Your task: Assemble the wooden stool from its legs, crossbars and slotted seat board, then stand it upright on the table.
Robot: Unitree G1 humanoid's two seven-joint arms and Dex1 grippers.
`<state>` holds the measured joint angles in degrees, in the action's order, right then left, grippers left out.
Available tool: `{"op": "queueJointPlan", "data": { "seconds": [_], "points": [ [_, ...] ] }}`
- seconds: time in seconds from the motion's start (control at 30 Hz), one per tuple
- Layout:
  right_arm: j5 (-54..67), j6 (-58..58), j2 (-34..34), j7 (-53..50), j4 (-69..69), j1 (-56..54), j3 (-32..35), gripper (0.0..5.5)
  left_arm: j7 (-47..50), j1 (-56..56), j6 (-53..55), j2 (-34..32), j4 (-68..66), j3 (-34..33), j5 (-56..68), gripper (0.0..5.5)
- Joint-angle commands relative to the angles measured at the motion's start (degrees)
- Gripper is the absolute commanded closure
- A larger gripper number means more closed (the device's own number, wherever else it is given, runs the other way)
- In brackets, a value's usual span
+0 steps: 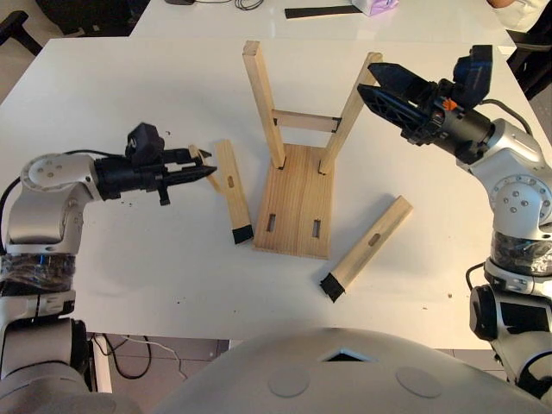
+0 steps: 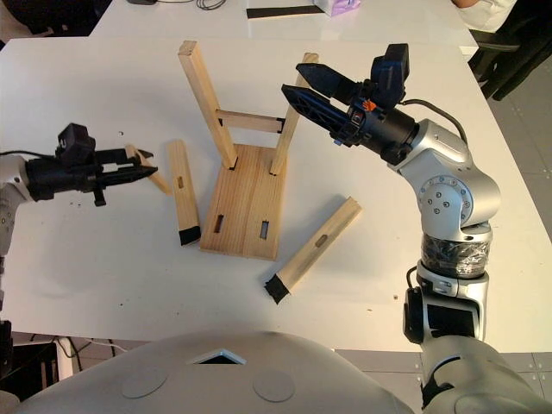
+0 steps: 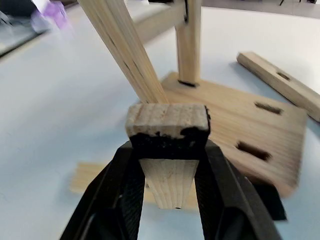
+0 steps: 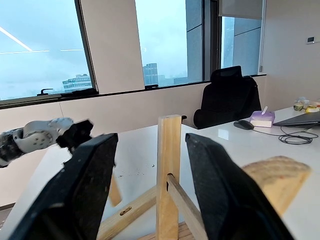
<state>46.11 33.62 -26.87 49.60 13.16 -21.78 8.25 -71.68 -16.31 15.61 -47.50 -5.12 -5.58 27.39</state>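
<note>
The slotted seat board lies flat mid-table. Two legs stand up from its far end, joined by a crossbar. A loose leg with a black tip lies just left of the board, and another loose leg lies at its near right. My left gripper is at the far end of the left loose leg, shut on a short crossbar. My right gripper is open beside the top of the right upright leg, with nothing in it.
The white table has free room on its left and along its near edge. A second table behind it carries a purple box, cables and a black strip. An office chair stands by the windows.
</note>
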Motion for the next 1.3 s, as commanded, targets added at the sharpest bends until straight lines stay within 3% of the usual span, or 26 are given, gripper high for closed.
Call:
{"op": "queueJointPlan", "data": {
  "seconds": [0.03, 0.2, 0.63, 1.3],
  "points": [
    [-0.8, -0.7, 0.1, 0.8, -1.0, -1.9, -1.0, 3.00, -0.6, -6.9, -1.2, 2.9, -5.6, 2.3, -1.5, 4.20],
    [-0.7, -0.8, -0.5, -0.3, 0.5, -1.1, -0.5, 3.00, -3.9, -11.3, -5.5, 5.4, -14.5, 6.7, -5.8, 4.20],
    [-1.6, -1.6, 0.1, 2.0, -2.6, -1.8, -1.5, 3.00, -7.4, -8.5, -4.9, 1.2, -12.2, 3.2, -4.8, 4.20],
    [-2.3, -2.1, 0.7, 1.7, -3.7, -2.0, -2.7, 3.00, -8.6, -8.1, -7.1, 4.4, -15.0, 5.7, -7.5, 4.20]
  ]
}}
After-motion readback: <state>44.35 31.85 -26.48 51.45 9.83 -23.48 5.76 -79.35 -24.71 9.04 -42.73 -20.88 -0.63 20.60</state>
